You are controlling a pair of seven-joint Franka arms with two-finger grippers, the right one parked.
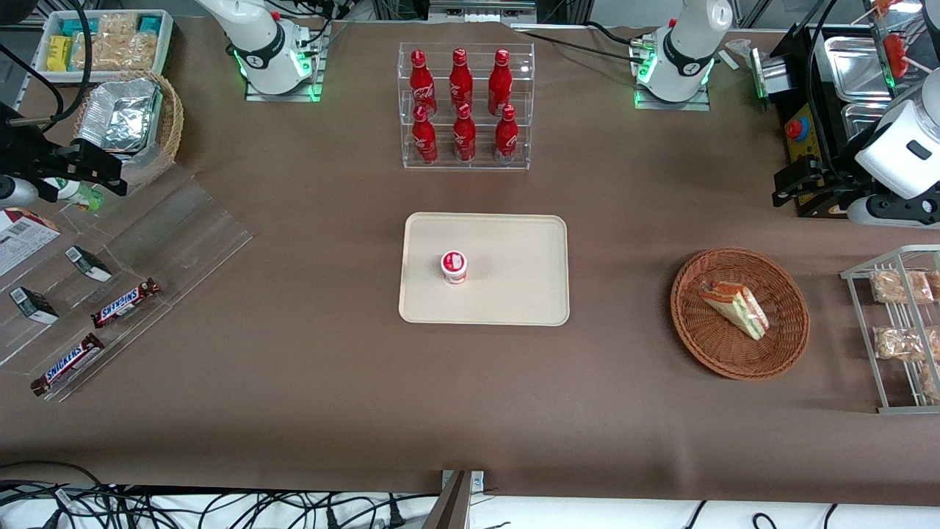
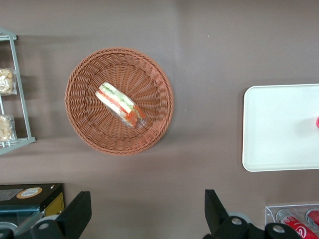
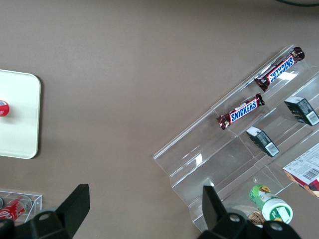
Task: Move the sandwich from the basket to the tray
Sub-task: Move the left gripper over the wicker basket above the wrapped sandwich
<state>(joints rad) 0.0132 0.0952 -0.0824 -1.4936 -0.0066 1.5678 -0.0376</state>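
Note:
The sandwich (image 1: 734,308) (image 2: 119,104), a wrapped wedge with red and green filling, lies in the round reddish-brown basket (image 1: 705,353) (image 2: 149,134). The cream tray (image 1: 514,294) (image 2: 279,129) lies flat at the table's middle, well apart from the basket. My gripper (image 1: 789,189) (image 2: 147,209) hangs high over the table, farther from the front camera than the basket and toward the working arm's end. It is open, its fingers spread wide with only bare table between them.
A small red-and-white cup (image 1: 454,266) stands on the tray. A clear rack of red bottles (image 1: 465,106) is farther back. A wire rack of bagged snacks (image 1: 899,327) stands beside the basket. Candy-bar shelves (image 1: 125,301) lie toward the parked arm's end.

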